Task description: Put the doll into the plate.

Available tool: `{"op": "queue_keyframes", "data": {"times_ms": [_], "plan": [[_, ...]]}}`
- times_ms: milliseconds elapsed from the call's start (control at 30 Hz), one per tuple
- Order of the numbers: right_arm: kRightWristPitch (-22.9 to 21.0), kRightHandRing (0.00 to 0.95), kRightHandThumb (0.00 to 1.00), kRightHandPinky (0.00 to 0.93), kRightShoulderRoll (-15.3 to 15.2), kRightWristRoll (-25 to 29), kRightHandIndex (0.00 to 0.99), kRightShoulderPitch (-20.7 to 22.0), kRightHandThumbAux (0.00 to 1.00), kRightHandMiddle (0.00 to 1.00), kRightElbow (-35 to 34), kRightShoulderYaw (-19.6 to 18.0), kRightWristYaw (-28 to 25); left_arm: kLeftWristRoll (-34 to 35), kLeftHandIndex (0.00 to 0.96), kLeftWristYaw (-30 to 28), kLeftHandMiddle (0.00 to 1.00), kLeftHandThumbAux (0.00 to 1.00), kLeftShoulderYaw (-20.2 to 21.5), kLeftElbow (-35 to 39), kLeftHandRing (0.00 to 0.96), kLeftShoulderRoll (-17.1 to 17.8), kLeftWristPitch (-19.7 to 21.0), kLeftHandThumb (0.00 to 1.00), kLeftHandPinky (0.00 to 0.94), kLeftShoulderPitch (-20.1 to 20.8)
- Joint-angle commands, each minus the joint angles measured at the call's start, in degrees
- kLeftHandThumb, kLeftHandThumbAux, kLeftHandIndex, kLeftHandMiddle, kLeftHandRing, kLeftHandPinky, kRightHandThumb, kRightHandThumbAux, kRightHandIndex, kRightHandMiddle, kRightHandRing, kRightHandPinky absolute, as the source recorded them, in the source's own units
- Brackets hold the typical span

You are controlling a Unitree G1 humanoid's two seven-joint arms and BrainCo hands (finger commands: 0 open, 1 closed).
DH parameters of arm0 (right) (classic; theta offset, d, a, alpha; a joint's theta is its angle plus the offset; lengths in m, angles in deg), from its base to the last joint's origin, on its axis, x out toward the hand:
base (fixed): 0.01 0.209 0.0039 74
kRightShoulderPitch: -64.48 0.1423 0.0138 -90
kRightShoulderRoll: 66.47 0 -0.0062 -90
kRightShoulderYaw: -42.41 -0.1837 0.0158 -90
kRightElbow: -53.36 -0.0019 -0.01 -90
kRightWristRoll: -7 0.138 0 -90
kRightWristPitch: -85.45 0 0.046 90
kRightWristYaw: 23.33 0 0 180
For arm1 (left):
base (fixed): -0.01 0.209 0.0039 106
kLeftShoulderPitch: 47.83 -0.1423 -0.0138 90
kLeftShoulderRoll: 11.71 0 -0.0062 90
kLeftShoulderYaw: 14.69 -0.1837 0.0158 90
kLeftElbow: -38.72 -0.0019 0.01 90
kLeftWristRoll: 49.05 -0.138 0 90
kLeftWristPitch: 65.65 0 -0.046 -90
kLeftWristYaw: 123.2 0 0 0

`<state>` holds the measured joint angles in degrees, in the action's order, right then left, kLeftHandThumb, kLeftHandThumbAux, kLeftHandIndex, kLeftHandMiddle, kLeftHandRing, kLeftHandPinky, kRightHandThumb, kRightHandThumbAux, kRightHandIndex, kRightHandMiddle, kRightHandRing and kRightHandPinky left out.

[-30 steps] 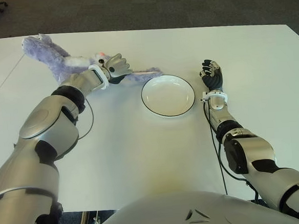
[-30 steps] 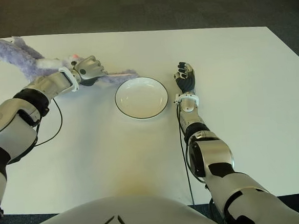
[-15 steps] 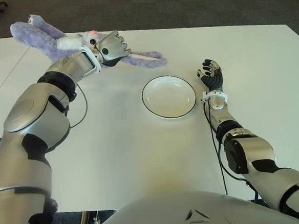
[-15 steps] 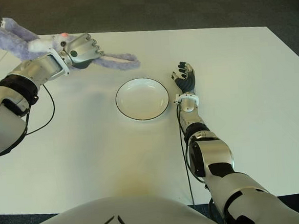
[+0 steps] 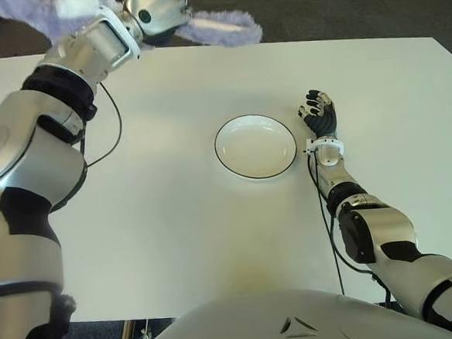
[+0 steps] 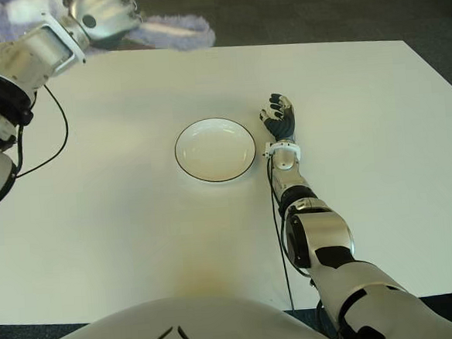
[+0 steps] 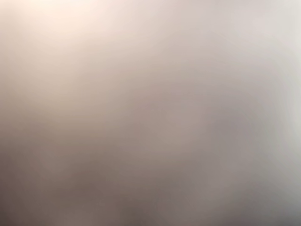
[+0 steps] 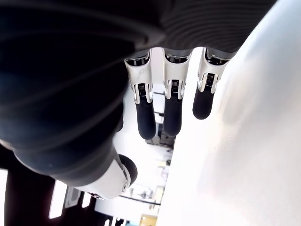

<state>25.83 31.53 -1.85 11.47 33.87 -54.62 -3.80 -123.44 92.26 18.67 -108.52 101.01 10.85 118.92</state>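
Nearest to us, the white table (image 5: 176, 235) runs bare up to the middle; there sits the white plate (image 5: 255, 146) with its thin dark rim, nothing in it yet; just beside it on the robot's right shows the right hand (image 5: 320, 115), fingers loosely extended and holding nothing, which the right wrist view bears out, three fingertips hanging free beside the tabletop.

Farther off and high on the robot's left, the left hand (image 5: 156, 7) is curled tight around the doll (image 5: 216, 24), a floppy lilac plush; it is up in the air over the far edge of the table, well apart from the plate; one long soft limb trails out toward the plate side, the rest bunches behind the wrist and runs off the top of the eye views; the left wrist view gives only a pale blur, no help at all.

The risks, as I judge them: the grip looks to be on a narrow part of a limp toy, so a quick swing could let it slide out; the trailing limb could drape over the rim and leave the doll half out; a low pass could nudge the light plate aside.
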Motion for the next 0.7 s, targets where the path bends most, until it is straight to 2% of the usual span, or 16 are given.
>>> {"op": "queue_keyframes", "data": {"times_ms": [33, 367, 533, 600, 667, 700], "plan": [[-6.65, 0.216, 0.577, 0.179, 2.52, -0.17, 0.214, -10.51, 0.863, 0.252, 6.9, 0.23, -1.04, -2.66, 0.438, -1.09, 0.816, 0.708, 0.64, 2.24, 0.838, 1.17, 2.21, 0.701, 0.854, 0.77], [-6.5, 0.216, 0.588, 0.175, 2.5, -0.25, 0.226, -10.59, 0.862, 0.255, 6.92, 0.29, -0.84, -4.12, 0.437, 0.78, 0.825, 0.711, -0.13, -1.98, 0.845, -0.97, 4.11, 0.699, 0.848, 3.58], [-6.35, 0.22, 0.565, 0.187, 2.56, -0.69, 0.232, -10.55, 0.855, 0.253, 6.96, 0.68, -0.06, -3.78, 0.436, 4.38, 0.804, 0.711, 0.36, -3.42, 0.811, -2.0, 5.0, 0.697, 0.778, 3.46], [-6.23, 0.223, 0.551, 0.193, 2.55, -0.9, 0.234, -10.57, 0.856, 0.251, 6.96, 0.92, 0.3, -2.67, 0.436, 0.27, 0.801, 0.712, 1.71, 9.59, 0.81, -1.78, 3.97, 0.697, 0.808, -0.55], [-6.23, 0.222, 0.537, 0.192, 2.57, -0.97, 0.231, -10.53, 0.857, 0.249, 6.98, 1.05, 0.5, -1.92, 0.435, -1.64, 0.801, 0.712, 2.43, 15.19, 0.81, -1.9, 3.3, 0.697, 0.803, -2.49], [-6.25, 0.222, 0.535, 0.192, 2.58, -0.96, 0.231, -10.52, 0.857, 0.248, 6.99, 1.08, 0.53, -1.87, 0.435, -1.84, 0.801, 0.712, 2.61, 15.53, 0.81, -1.87, 3.24, 0.697, 0.803, -2.7]]}}
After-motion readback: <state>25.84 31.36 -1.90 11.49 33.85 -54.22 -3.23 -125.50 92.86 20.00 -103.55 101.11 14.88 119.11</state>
